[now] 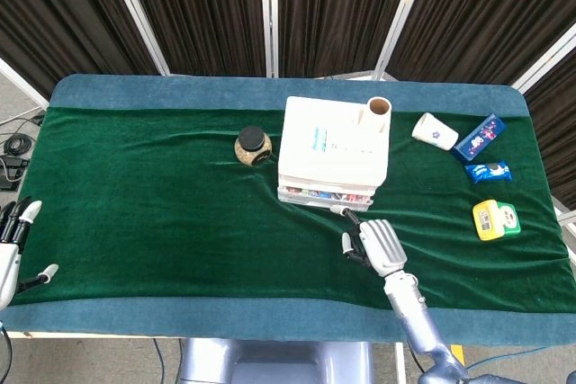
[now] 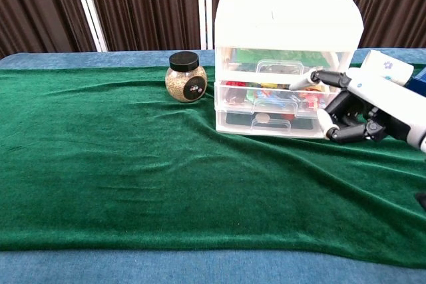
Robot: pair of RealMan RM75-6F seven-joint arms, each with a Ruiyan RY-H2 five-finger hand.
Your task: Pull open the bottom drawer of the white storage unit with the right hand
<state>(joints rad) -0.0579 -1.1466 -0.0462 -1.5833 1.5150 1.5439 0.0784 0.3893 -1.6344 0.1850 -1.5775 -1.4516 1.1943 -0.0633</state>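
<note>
The white storage unit (image 1: 331, 152) stands at mid-table; in the chest view its three clear drawers face me (image 2: 286, 58). The bottom drawer (image 2: 274, 120) is pushed in, its handle tab showing. My right hand (image 2: 356, 108) hovers in front of the unit's right end, holding nothing. One finger reaches toward the middle drawer's front and the others are bent and apart. From the head view this right hand's fingertip is at the unit's front edge. My left hand (image 1: 13, 242) lies at the table's left edge with fingers spread, holding nothing.
A black-lidded jar (image 2: 185, 76) stands left of the unit. A cardboard tube (image 1: 379, 112) rises at its back right corner. Further right are a paper cup (image 1: 435, 131), a blue box (image 1: 480, 137), a blue packet (image 1: 489, 172) and a yellow box (image 1: 497, 219).
</note>
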